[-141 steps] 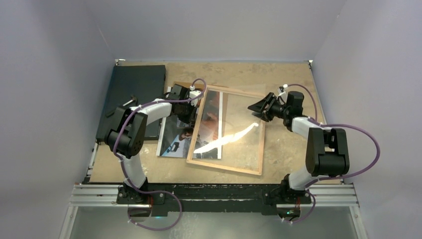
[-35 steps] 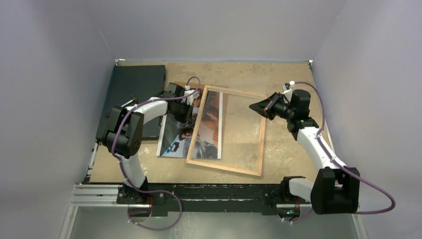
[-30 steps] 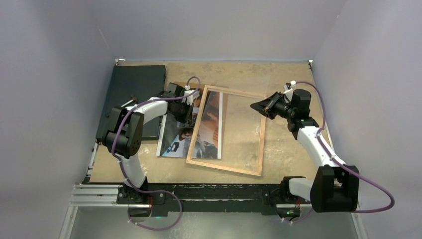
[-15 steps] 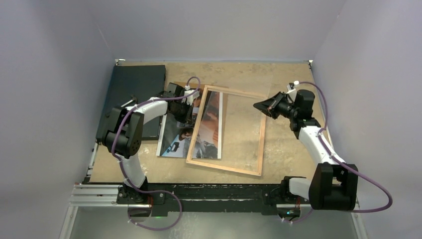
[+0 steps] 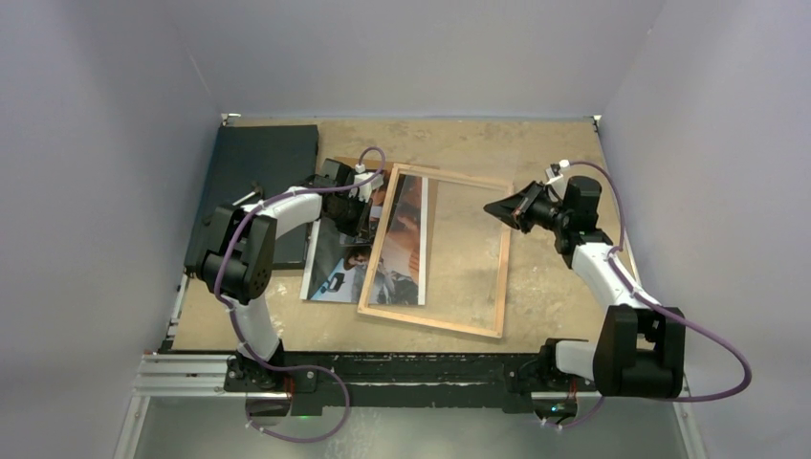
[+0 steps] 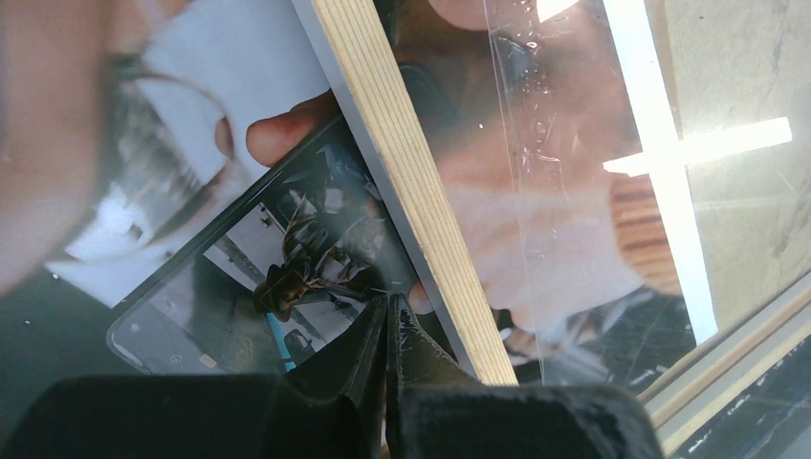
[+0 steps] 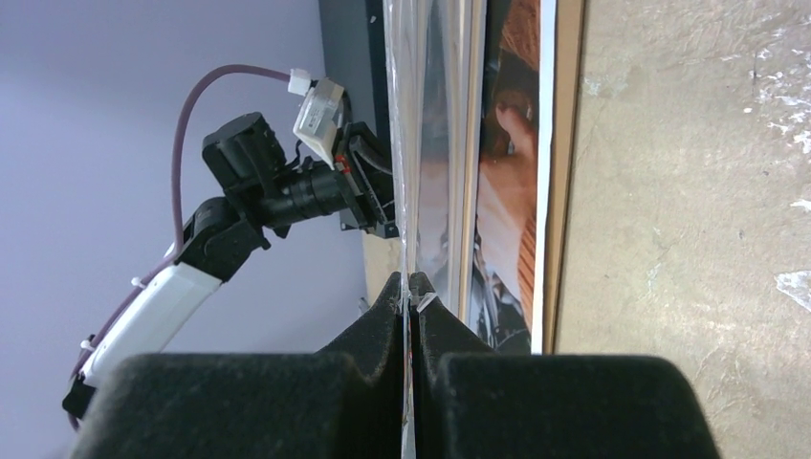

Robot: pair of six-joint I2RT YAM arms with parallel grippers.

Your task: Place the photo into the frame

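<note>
The photo (image 5: 337,263) lies face up on the tabletop (image 5: 555,143), left of centre. Its right part is tucked beneath the frame's left rail and shows inside the opening, while its left part juts out past the rail, so it is not yet squared within the frame (image 5: 501,277).

I judge the print to be thin, light and floppy, with a slick gloss that scuffs or creases easily. Lying flat, it gives no edge to nip. Sliding it under a downward press looks safest, otherwise lifting it by the exposed near-left corner.

The left end effector (image 6: 387,308) has its fingers pressed together. Their tips sit on the photo's surface just beside the wooden rail, pinching nothing.

The frame lies flat and slightly skewed. Its rails are thin and probably light enough to skate if nudged.

At its far-right side the right end effector (image 7: 409,282) is closed. It appears to nip the edge of a clear sheet (image 6: 593,220), which stands edge-on in the right wrist view and is held up over the opening. That film looks flimsy and glare-prone.

A black board (image 5: 253,172) lies at the far left of the tabletop, partly under the left arm.
</note>
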